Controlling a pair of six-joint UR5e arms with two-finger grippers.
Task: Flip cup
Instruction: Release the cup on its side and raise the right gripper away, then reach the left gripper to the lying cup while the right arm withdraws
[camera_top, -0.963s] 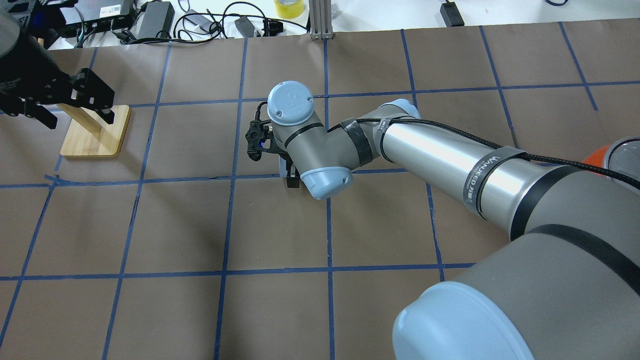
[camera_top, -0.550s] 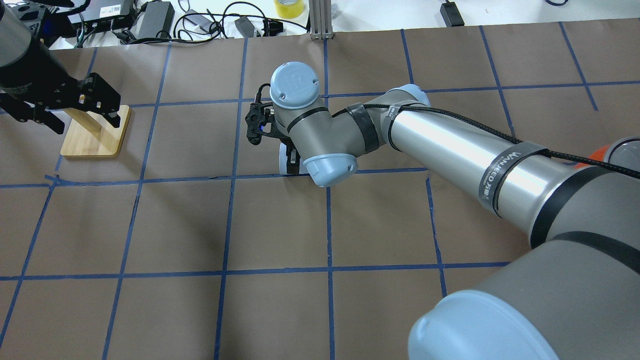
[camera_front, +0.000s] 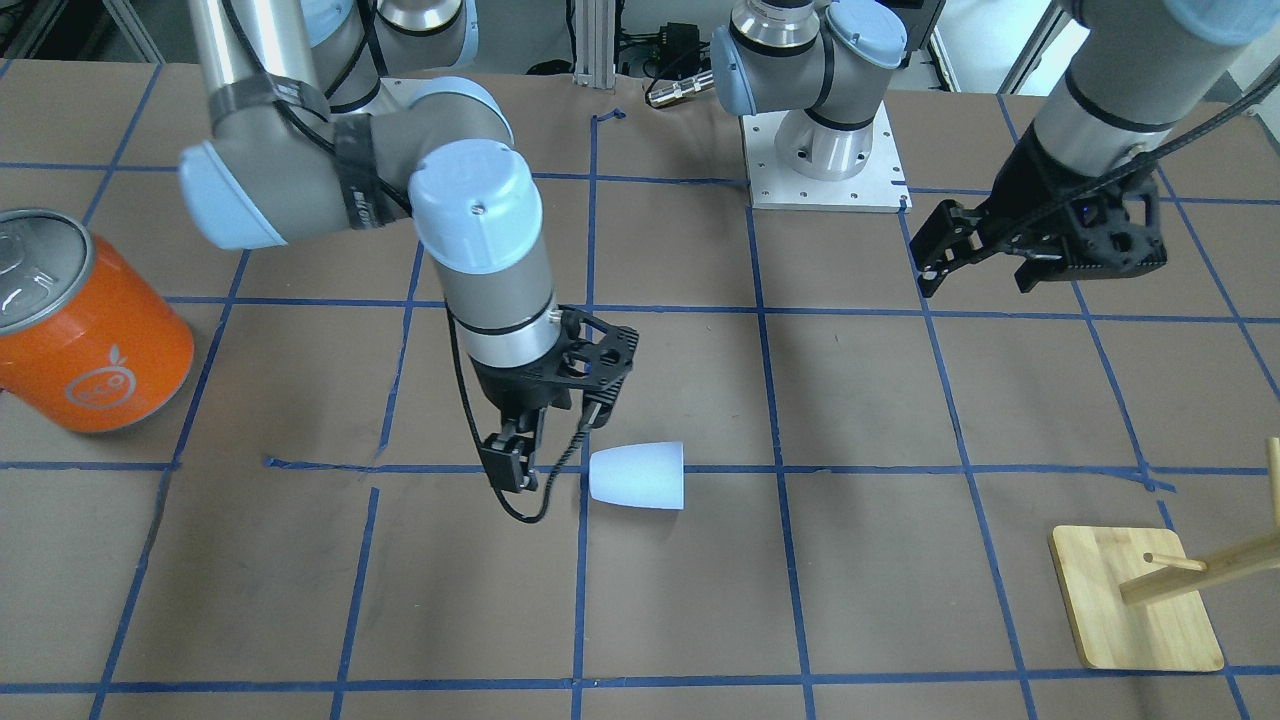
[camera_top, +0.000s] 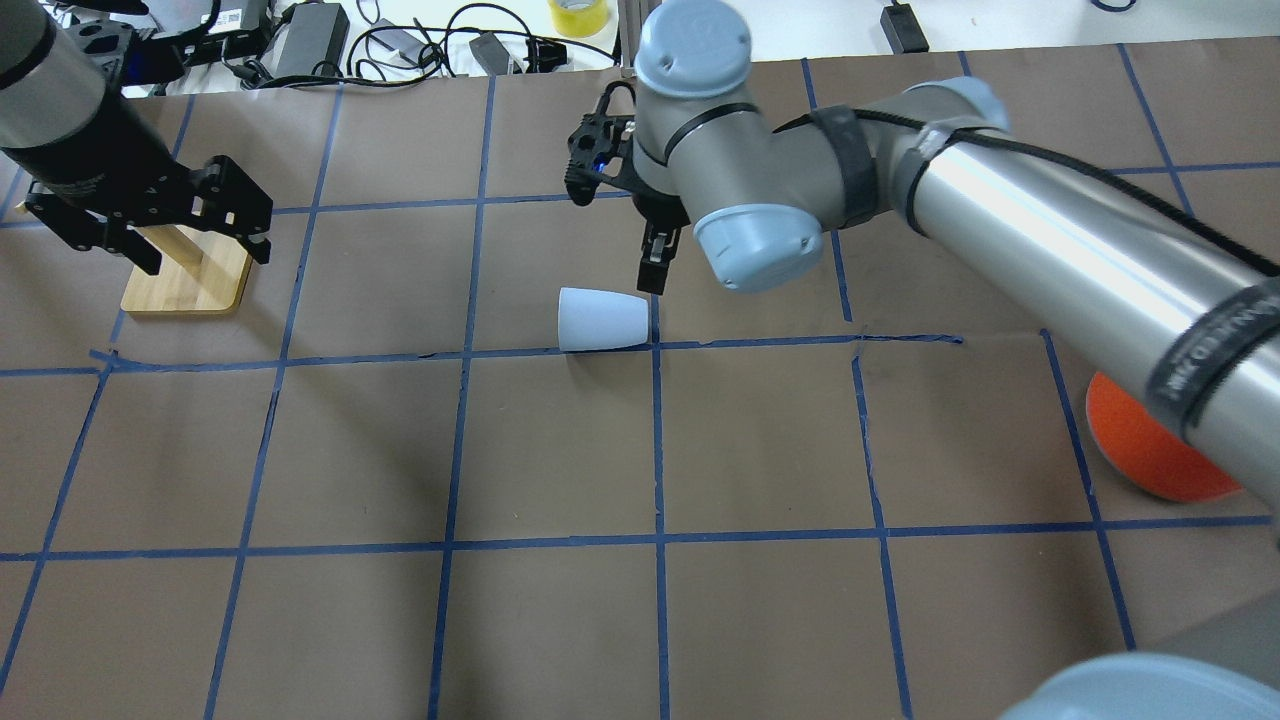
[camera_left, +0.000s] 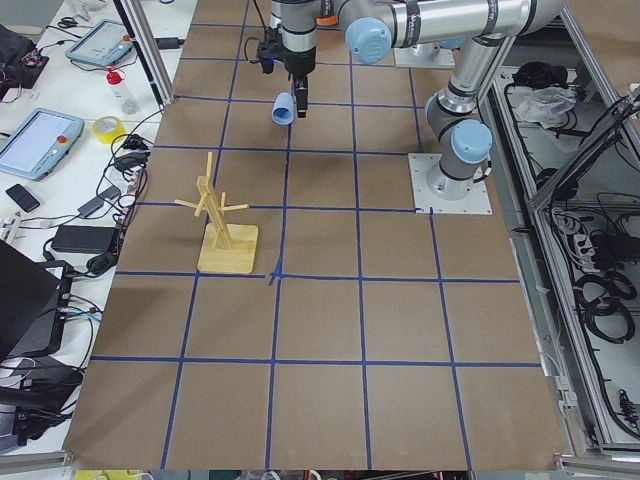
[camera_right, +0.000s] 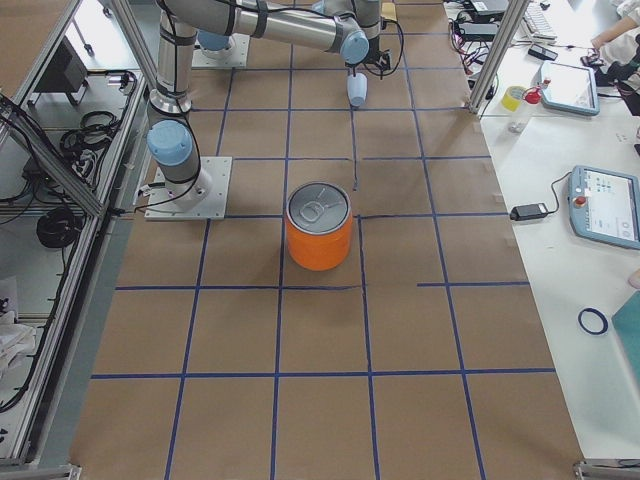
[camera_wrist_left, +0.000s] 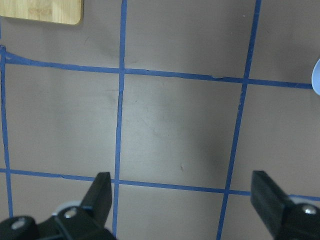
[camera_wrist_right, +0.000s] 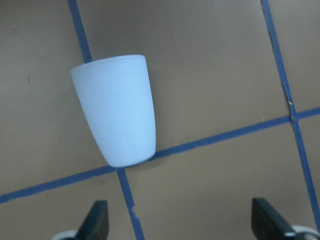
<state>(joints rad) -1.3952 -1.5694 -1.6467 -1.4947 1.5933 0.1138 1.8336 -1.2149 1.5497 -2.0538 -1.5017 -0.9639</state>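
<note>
The cup (camera_top: 603, 320) is a small pale blue-white tumbler lying on its side on the brown table, its wider rim toward my left side. It also shows in the front view (camera_front: 637, 476) and the right wrist view (camera_wrist_right: 116, 107). My right gripper (camera_front: 548, 440) is open and empty, hanging well above the table just beside the cup's narrow base, apart from it. In the right wrist view its fingertips (camera_wrist_right: 95, 222) stand wide apart. My left gripper (camera_front: 980, 272) is open and empty, raised over the table's left part, far from the cup.
A wooden peg stand (camera_top: 190, 285) stands under and beside my left gripper; it also shows in the front view (camera_front: 1135, 600). A large orange can (camera_front: 85, 330) with a silver lid stands on the right side. Cables and gear lie beyond the table's far edge (camera_top: 300, 40).
My right arm has lifted and swung toward the far side, uncovering the cup, which now lies free on its side. My left gripper has shifted slightly nearer over the wooden stand.
</note>
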